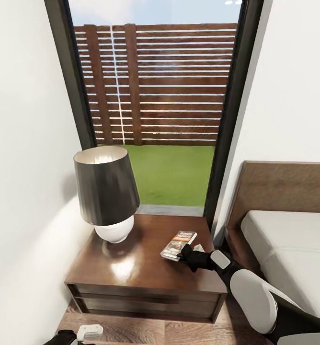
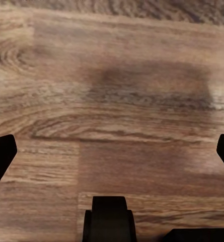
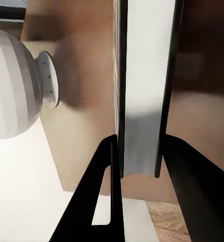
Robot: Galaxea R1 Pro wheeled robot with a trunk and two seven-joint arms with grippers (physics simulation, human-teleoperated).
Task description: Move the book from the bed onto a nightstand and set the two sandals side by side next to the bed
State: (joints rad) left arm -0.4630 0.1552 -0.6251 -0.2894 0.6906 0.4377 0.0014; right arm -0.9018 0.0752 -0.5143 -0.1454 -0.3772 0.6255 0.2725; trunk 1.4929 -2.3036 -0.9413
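Observation:
The book [image 1: 180, 243] rests on the right part of the nightstand [image 1: 131, 270] top, near its edge. My right gripper [image 1: 184, 257] reaches in from the bed [image 1: 289, 249] side and holds the book's near end. In the right wrist view the book [image 3: 144, 91] is edge-on, its white pages between dark covers, and my right gripper [image 3: 140, 146] is shut on it with a black finger on each side. Low at the nightstand's front left, my left gripper [image 1: 78, 334] hangs open over the wooden floor [image 2: 112, 101], with its fingers [image 2: 1, 151] far apart. The sandals are out of view.
A lamp [image 1: 106, 191] with a dark shade and a round white base [image 3: 11, 85] stands on the nightstand's left half. A white wall is close on the left. A tall window [image 1: 155, 96] behind shows grass and a slatted fence. A narrow floor gap separates nightstand and bed.

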